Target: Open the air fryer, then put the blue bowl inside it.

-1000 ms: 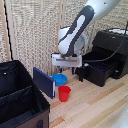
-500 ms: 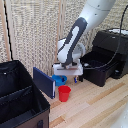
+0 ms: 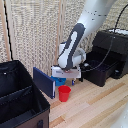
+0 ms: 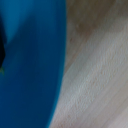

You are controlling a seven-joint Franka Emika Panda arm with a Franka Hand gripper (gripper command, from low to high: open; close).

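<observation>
The blue bowl [image 3: 59, 80] rests on the wooden floor between a dark blue panel and the air fryer [image 3: 114, 47]. My gripper [image 3: 64, 78] is down on the bowl, one fingertip over the bowl and the other just right of it. In the wrist view the bowl's blue surface [image 4: 30, 65] fills half the picture, blurred and very close, with bare wood beside it. The fryer's black drawer [image 3: 97, 72] stands pulled out toward the bowl. I cannot make out the air fryer handle.
A red cup [image 3: 64, 93] stands just in front of the bowl. The dark blue flat panel [image 3: 44, 81] leans upright beside it. A black fabric bin [image 3: 20, 100] fills the exterior view's left. A black cable [image 3: 100, 59] hangs by the fryer.
The arm has swung down, bringing the gripper onto the blue bowl. The bowl and the red cup have stayed in place.
</observation>
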